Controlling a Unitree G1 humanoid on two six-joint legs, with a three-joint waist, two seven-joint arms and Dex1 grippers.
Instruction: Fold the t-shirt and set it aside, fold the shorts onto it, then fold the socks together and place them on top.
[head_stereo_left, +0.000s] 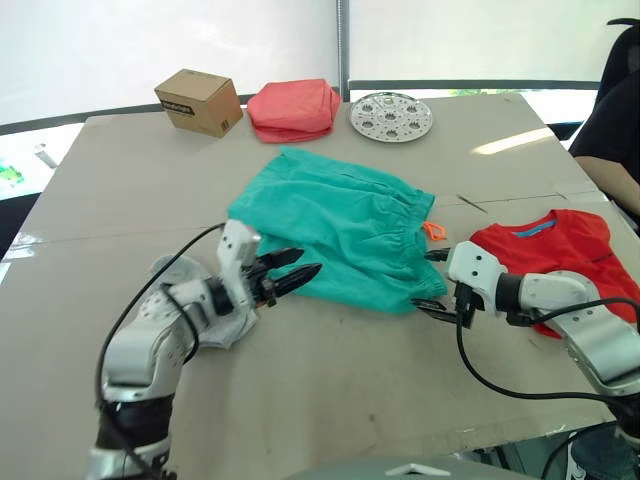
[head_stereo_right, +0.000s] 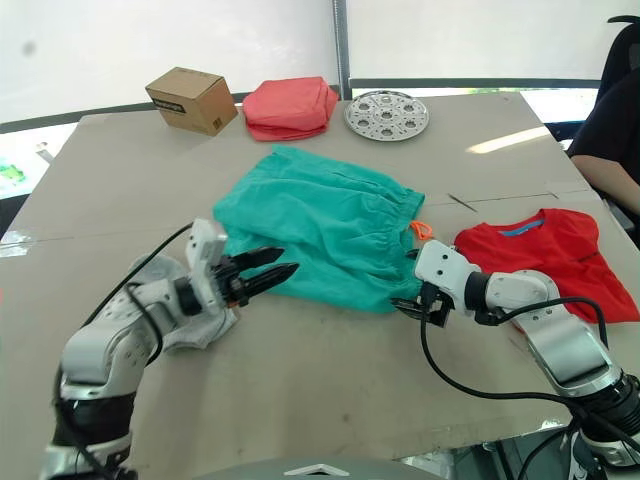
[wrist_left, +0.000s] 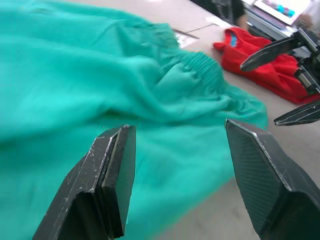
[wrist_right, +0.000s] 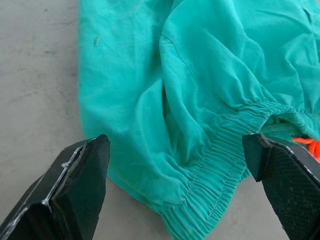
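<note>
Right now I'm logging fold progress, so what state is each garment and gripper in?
shorts: spread flat on the table, not folded.
t-shirt: folded, lying by the table's right edge.
socks: bunched under the left arm, not yet placed.
coral-pink cloth: folded, at the far side.
left gripper: open, at the shorts' near edge.
right gripper: open, astride the waistband.

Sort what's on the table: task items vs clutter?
Task items:
- shorts, spread mid-table between both open grippers (left gripper, right gripper)
- t-shirt, folded at the robot's right
- socks, under the left arm

Clutter:
- cardboard box
- folded coral cloth
- perforated metal disc
</note>
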